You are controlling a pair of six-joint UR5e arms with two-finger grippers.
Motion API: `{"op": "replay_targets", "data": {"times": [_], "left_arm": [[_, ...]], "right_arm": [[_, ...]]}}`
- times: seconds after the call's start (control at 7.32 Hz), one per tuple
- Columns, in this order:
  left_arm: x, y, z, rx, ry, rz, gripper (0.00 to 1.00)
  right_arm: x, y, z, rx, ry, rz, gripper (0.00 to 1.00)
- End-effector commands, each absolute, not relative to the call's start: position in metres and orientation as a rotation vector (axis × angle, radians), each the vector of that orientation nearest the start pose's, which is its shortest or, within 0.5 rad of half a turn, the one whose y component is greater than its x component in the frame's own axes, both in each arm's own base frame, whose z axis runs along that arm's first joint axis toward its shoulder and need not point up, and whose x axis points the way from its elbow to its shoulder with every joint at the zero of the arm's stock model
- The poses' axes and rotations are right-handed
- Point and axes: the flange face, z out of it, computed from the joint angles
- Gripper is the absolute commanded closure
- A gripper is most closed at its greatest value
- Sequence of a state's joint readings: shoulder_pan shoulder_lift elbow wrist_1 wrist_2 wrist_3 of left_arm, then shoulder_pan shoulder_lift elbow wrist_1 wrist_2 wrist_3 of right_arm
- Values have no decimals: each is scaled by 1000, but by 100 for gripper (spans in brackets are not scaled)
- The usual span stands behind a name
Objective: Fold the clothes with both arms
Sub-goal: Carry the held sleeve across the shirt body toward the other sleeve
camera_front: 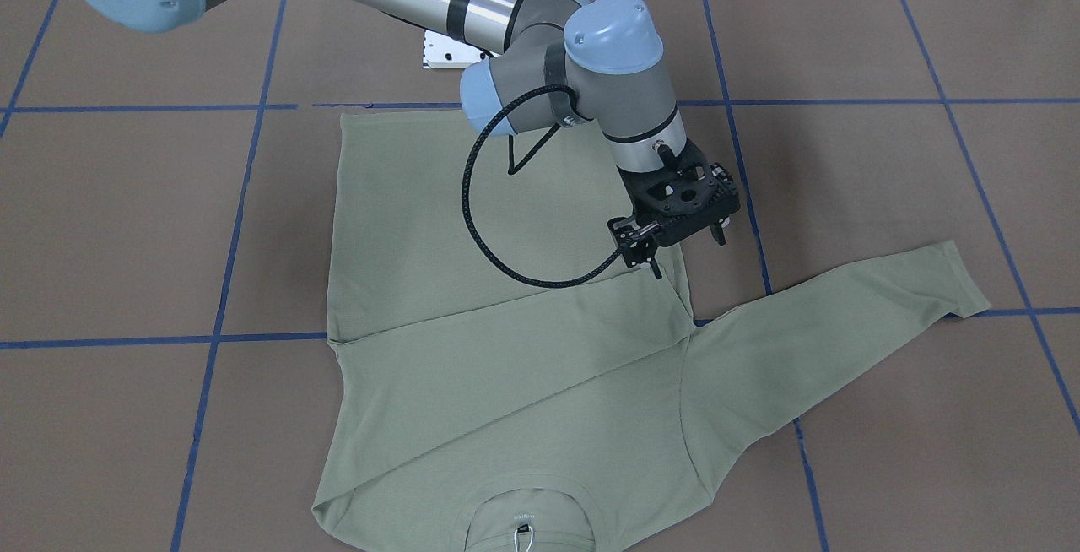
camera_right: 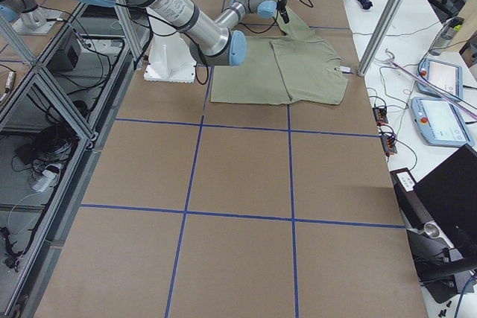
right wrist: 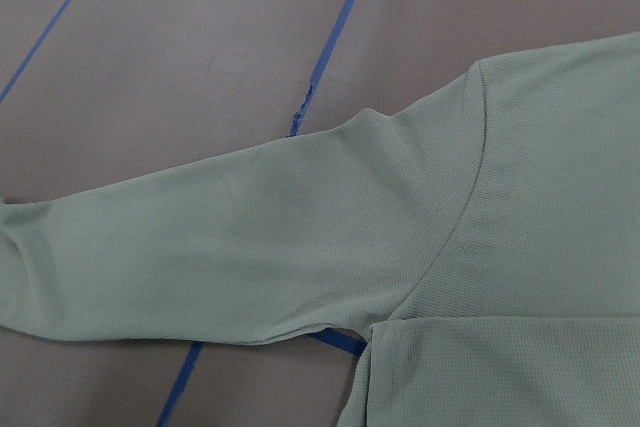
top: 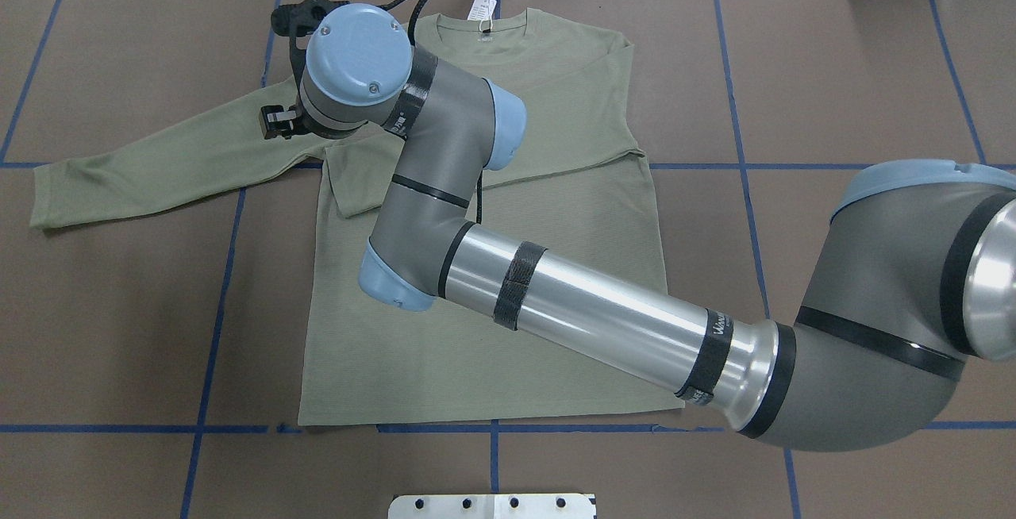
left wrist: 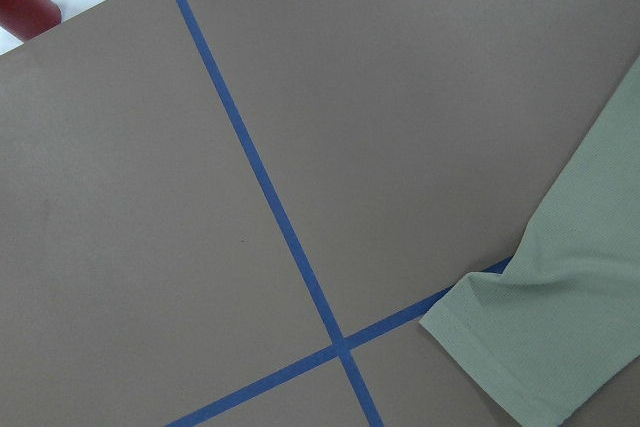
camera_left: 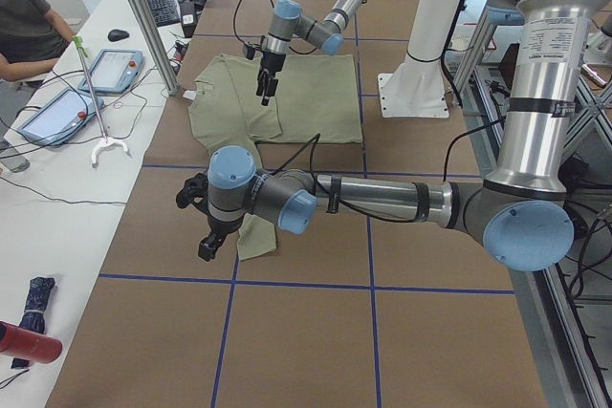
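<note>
Right gripper (camera_front: 688, 256) is held wide open, nothing gripped, just over the sage-green long-sleeved shirt (camera_front: 506, 366), which is laid flat on the tabletop (camera_front: 126, 197), one sleeve (camera_front: 844, 299) stretched toward 3 o'clock. Left gripper (camera_left: 204, 247): wide open.

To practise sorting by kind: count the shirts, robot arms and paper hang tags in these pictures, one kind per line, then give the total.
Shirt: 1
Robot arms: 2
Paper hang tag: 1
Total: 4
</note>
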State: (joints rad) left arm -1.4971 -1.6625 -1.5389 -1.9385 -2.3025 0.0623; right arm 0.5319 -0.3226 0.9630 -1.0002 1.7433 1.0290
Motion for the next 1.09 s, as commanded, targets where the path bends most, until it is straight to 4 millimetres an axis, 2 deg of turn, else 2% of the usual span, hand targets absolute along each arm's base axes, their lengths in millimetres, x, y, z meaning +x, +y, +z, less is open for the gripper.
{"op": "replay_targets", "data": {"times": [0.0, 0.14, 0.27, 0.41, 0.55, 0.82, 0.96], "left_arm": [[52, -560, 578, 329, 774, 158, 0], [71, -556, 579, 315, 769, 60, 0], [76, -537, 593, 285, 795, -32, 0], [82, -504, 619, 302, 813, -114, 0], [112, -490, 627, 293, 833, -243, 0], [163, -480, 664, 273, 773, -359, 1], [170, -484, 676, 278, 745, -366, 1]], "right_arm": [[-644, -531, 9, 369, -992, -66, 0], [-603, -544, 27, 258, -941, -68, 0], [-556, -564, 59, 155, -920, -46, 0], [-513, -575, 97, 138, -878, -8, 0], [-475, -572, 135, 160, -828, -74, 0], [-416, -574, 182, 157, -744, -133, 0], [-401, -578, 198, 124, -754, -120, 0]]}}
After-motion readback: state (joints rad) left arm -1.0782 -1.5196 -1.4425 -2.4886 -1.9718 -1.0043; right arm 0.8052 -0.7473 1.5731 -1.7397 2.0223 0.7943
